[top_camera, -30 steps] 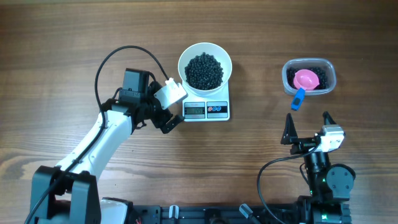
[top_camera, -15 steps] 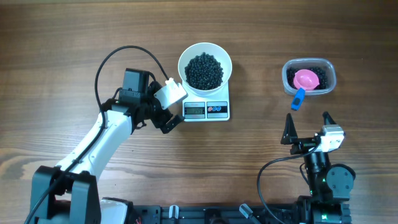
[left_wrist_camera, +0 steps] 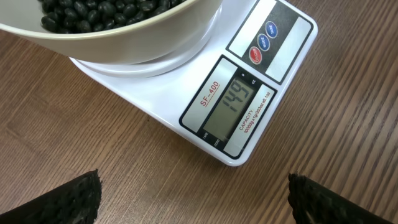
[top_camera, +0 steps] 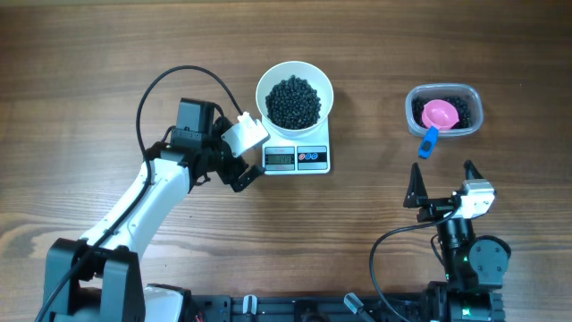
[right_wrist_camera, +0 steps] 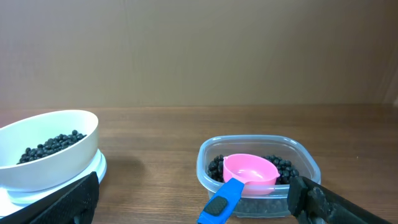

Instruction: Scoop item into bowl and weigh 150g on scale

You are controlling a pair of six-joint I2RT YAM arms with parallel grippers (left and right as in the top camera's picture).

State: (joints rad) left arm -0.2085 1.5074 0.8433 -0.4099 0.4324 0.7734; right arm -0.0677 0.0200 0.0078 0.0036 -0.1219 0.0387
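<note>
Black beans [top_camera: 294,101], heaped in white bowl [top_camera: 261,97], set on scale [top_camera: 313,166] behind its display [left_wrist_camera: 239,99], so the reading shows: 149, a hair short. Pink scoop [top_camera: 440,114] parked in clear tub [top_camera: 476,100]; left gripper [top_camera: 253,154] and right gripper [top_camera: 441,179] both spread, empty.

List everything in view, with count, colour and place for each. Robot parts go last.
table: 1, brown wood grain, under everything
scale: 1, white with grey display, upper centre, reading 149
bowl: 1, white, standing on the scale
beans in the bowl: many, black, heaped
tub: 1, clear plastic, upper right of the table
beans in the tub: many, black, around the scoop
scoop: 1, pink with blue handle, lying in the tub, handle over the near rim
left gripper: 1, black and white, just left of the scale, jaws open and empty
right gripper: 1, black, near side of the tub, jaws open and empty
</note>
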